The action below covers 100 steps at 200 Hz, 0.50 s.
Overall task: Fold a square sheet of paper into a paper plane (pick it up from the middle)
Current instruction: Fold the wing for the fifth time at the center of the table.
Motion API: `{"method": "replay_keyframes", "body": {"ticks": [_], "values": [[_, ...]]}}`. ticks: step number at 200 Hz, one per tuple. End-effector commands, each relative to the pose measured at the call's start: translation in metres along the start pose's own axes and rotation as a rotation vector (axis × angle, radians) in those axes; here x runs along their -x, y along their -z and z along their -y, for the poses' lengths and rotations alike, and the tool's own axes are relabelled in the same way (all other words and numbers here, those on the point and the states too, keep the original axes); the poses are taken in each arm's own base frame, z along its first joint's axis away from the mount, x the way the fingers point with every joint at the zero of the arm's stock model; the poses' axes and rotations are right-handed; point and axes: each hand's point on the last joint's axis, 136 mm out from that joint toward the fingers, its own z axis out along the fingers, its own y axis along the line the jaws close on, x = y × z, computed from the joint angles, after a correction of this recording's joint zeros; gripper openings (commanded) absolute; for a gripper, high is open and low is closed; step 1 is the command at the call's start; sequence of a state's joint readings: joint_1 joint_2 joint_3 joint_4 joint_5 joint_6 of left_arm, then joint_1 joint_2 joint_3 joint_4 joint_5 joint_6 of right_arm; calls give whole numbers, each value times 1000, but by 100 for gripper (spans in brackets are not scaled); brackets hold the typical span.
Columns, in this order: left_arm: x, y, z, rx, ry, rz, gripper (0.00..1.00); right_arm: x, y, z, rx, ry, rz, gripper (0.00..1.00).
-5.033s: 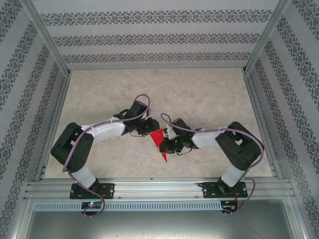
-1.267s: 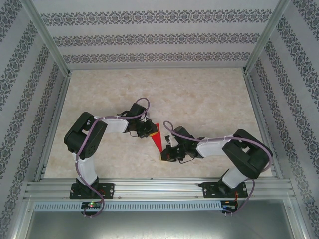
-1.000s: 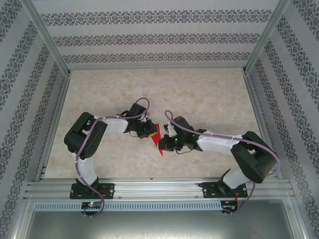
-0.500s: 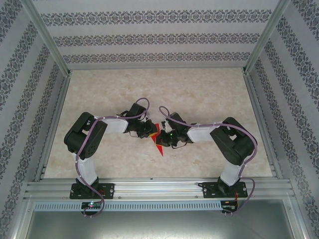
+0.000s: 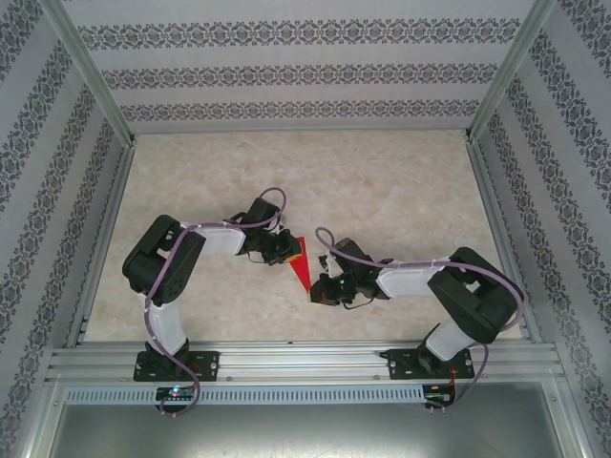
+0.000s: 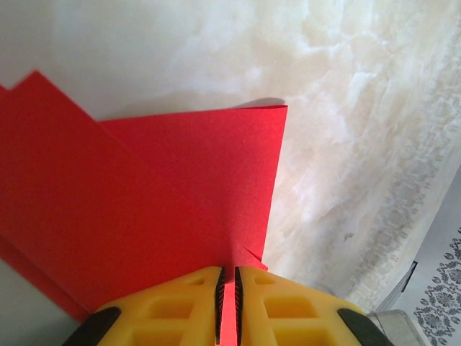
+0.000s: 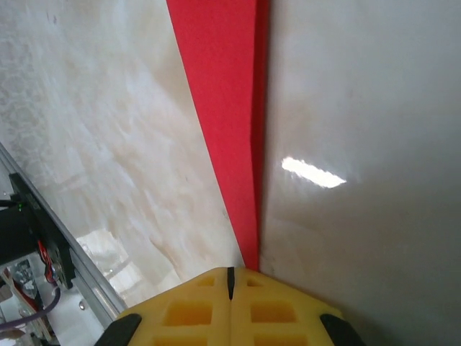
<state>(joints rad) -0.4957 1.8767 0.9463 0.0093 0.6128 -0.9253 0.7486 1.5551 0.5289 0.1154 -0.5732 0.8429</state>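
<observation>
Your paper plane point(image 5: 302, 269) lies mid-frame in the top view, its long axis pointing down and slightly right. Your left gripper point(image 5: 287, 252) rests on its wide upper end. Your right gripper point(image 5: 317, 292), fingers pressed together, meets the narrow lower tip; whether it grips the tip is unclear.

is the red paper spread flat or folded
Folded: the red paper is a narrow pointed wedge, and the left wrist view shows overlapping layers.

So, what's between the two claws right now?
The folded red paper, as the top view shows: the left claw rests on its wide end, and its narrow tip reaches the shut right claw.
</observation>
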Motion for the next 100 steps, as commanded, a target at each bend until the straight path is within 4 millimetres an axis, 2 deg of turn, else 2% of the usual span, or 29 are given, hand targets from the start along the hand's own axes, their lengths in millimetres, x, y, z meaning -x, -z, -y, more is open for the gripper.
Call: {"method": "replay_keyframes", "body": {"ticks": [1,24,46,75,92,100], "values": [[-9,-7,-69,218,115,2,17,-12,7,7,-31,-32,-23,6],[-10,-7,-68,215,111,-5,17,15,17,-22,17,20,60,6],[-10,-8,-68,213,112,-7,18,45,16,-51,84,41,120,6],[-11,-8,-68,209,112,-10,18,76,0,-42,16,10,139,6],[-11,-8,-67,208,108,-14,18,81,-12,-40,40,-16,112,6],[-11,-7,-65,204,103,-12,18,80,-16,-32,19,-32,109,6]]}}
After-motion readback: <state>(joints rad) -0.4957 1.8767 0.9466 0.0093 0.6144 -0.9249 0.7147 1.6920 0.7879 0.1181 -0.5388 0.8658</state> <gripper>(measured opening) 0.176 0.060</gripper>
